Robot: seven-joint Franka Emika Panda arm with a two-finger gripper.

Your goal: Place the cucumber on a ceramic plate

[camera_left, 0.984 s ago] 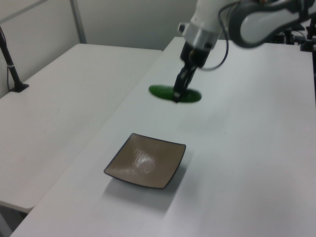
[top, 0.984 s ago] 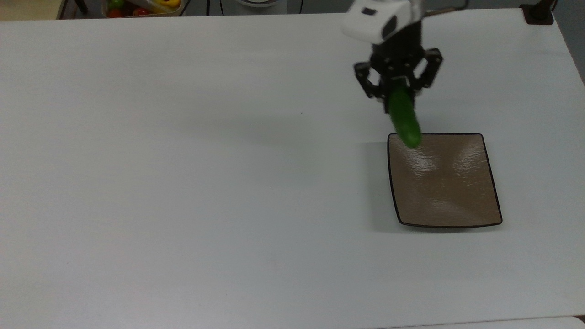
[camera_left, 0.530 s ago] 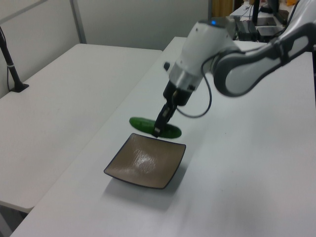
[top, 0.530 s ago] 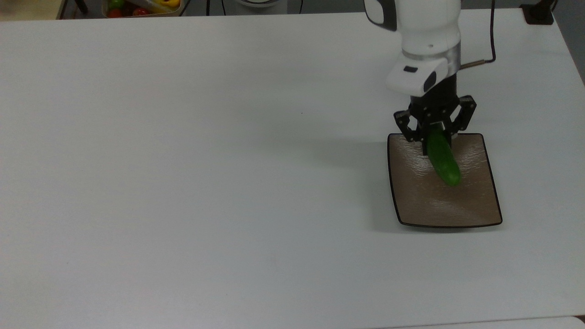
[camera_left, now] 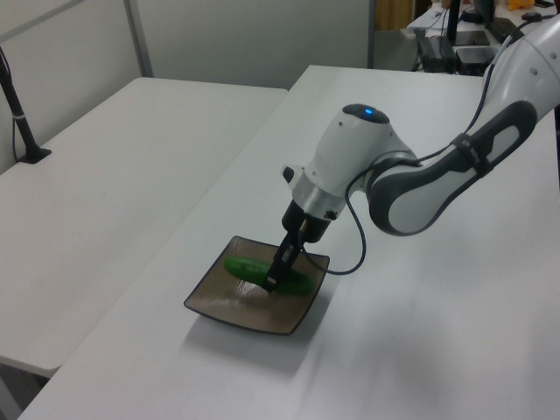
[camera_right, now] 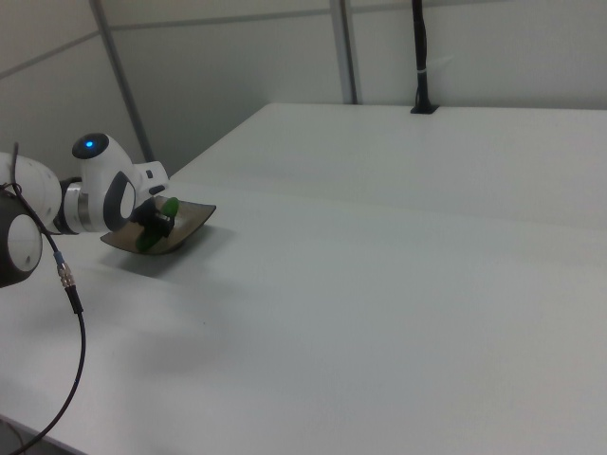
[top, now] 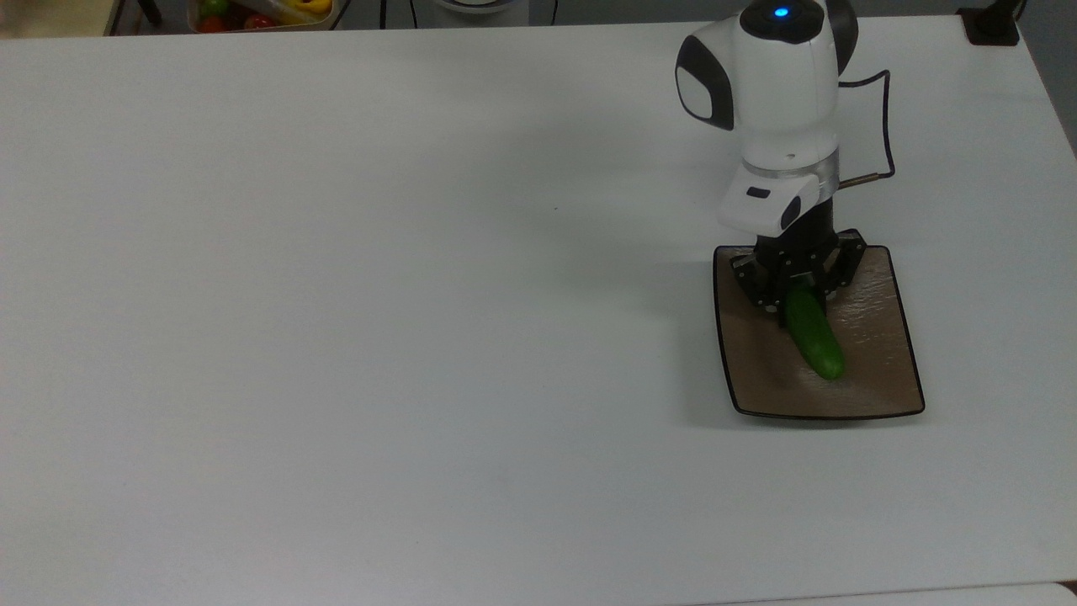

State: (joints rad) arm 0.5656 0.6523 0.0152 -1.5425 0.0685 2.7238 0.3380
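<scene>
Clamped around the cucumber [top: 814,335], the gripper [top: 797,290] hangs low over the ceramic plate [top: 875,370], its black fingers closed on the vegetable near its middle. In the left view the gripper [camera_left: 275,281] comes down from the white wrist at a slant and grips the cucumber [camera_left: 254,272] near its middle, the green body lying across the ceramic plate [camera_left: 219,302]; whether it already touches the glaze I cannot tell.

The surface is a wide white table [top: 379,337], bare over the top view's left and middle. At the top view's upper left edge sits a container of colourful items [top: 261,13]. The plate sits toward the top view's right, square, brown-tan with a thin dark rim. A black cable [top: 879,126] loops from the wrist on the top view's right, and a dark mount [top: 993,23] stands at the table's far right corner.

In the left view a second white table [camera_left: 105,175] stands on the left with a black post [camera_left: 22,114] on it, and pale partition walls behind. In the right view the gripper [camera_right: 159,221], the cucumber [camera_right: 156,227] and the ceramic plate [camera_right: 194,220] sit at the left, with a black post [camera_right: 420,57] at the far edge.
</scene>
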